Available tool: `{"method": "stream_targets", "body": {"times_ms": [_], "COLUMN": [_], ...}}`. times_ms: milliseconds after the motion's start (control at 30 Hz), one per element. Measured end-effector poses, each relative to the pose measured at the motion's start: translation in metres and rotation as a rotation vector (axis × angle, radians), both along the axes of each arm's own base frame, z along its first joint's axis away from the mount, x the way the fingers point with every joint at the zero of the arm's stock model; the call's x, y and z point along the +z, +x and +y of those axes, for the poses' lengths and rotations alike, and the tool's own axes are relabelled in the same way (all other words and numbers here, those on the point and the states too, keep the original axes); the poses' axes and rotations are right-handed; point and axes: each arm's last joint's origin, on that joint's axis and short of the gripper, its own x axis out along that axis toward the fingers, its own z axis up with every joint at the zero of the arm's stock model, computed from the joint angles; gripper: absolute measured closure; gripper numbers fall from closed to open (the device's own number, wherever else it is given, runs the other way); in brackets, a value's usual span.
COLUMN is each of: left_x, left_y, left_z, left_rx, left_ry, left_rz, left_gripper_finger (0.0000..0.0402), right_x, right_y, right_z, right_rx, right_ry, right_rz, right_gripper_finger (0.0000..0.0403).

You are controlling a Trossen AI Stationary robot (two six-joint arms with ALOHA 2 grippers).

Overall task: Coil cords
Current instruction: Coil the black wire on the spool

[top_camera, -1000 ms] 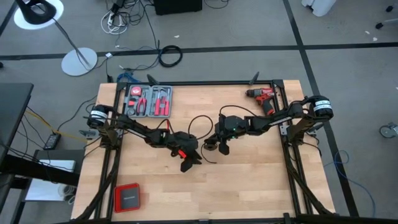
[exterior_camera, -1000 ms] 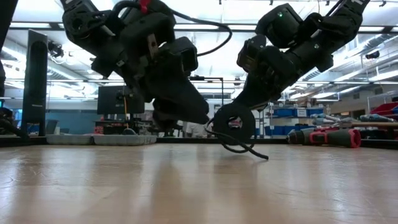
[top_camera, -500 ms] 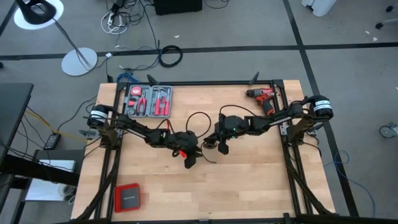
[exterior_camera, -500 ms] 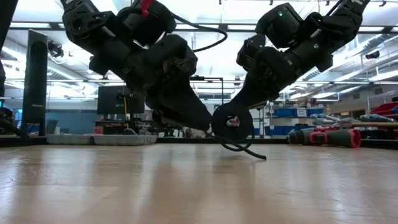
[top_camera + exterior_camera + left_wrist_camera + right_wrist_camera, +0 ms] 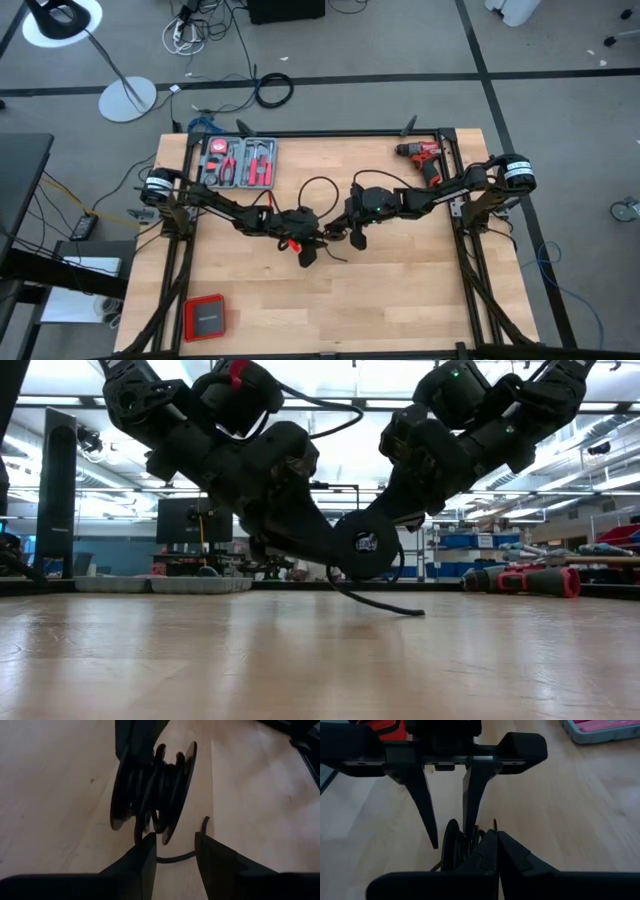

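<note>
A small black spool (image 5: 150,795) carries the thin black cord (image 5: 157,785), wound between its two discs. It hangs just above the middle of the table (image 5: 400,290), between my two grippers. My right gripper (image 5: 495,845) is shut on it. My left gripper (image 5: 175,855) is open, its fingers (image 5: 426,805) on either side of the spool's lower edge. A strand runs down behind one left finger; whether it touches, I cannot tell. The cord's loose end (image 5: 385,607) lies on the wood. My right gripper is shut on the spool's upper edge (image 5: 142,762), slanting down at it from the table's right side. Its own fingers hide which disc they have. The spool (image 5: 365,545) hangs on edge, clear of the table, and the cord's tail (image 5: 175,857) trails onto the wood.
A red drill (image 5: 420,155) lies at the far right and an open tool case (image 5: 238,162) at the far left. A red box (image 5: 205,317) sits at the near left corner. The near half of the table is bare wood.
My left gripper has swung sideways toward the spool, and its fingers now stand around the spool's lower edge. The spool has shifted a little toward the left arm and slightly up. The cord's tail now lies flatter on the table.
</note>
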Motion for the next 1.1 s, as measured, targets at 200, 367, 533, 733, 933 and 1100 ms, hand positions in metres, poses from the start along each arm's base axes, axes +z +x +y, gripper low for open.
{"method": "stream_targets", "body": {"times_ms": [200,367,533,733,933,1100], "left_x": [0.001,0.002,0.005,0.006,0.006,0.007], "left_y": [0.001,0.002,0.003,0.004,0.003,0.004], "left_z": [0.000,0.001,0.002,0.002,0.002,0.003], "left_rx": [0.004,0.041,0.099,0.114,0.116,0.125], "left_ry": [0.027,0.046,0.049,0.048,0.057,0.079], "left_rz": [-0.015,-0.034,-0.068,-0.086,-0.081,-0.086], "left_gripper_finger": [0.0266,0.0266,0.0288,0.0385,0.0389,0.0389], "right_x": [0.000,0.003,0.004,0.004,0.005,0.017], "right_y": [0.000,0.002,0.002,0.002,0.002,-0.003], "right_z": [0.002,0.005,0.005,0.005,0.006,0.004], "right_rx": [0.001,0.005,-0.002,-0.002,0.005,-0.005], "right_ry": [-0.003,-0.006,-0.010,-0.008,0.017,0.048], "right_rz": [-0.005,-0.035,-0.041,-0.043,-0.046,-0.058], "right_gripper_finger": [0.0403,0.0403,0.0403,0.0395,0.0336,0.0282]}}
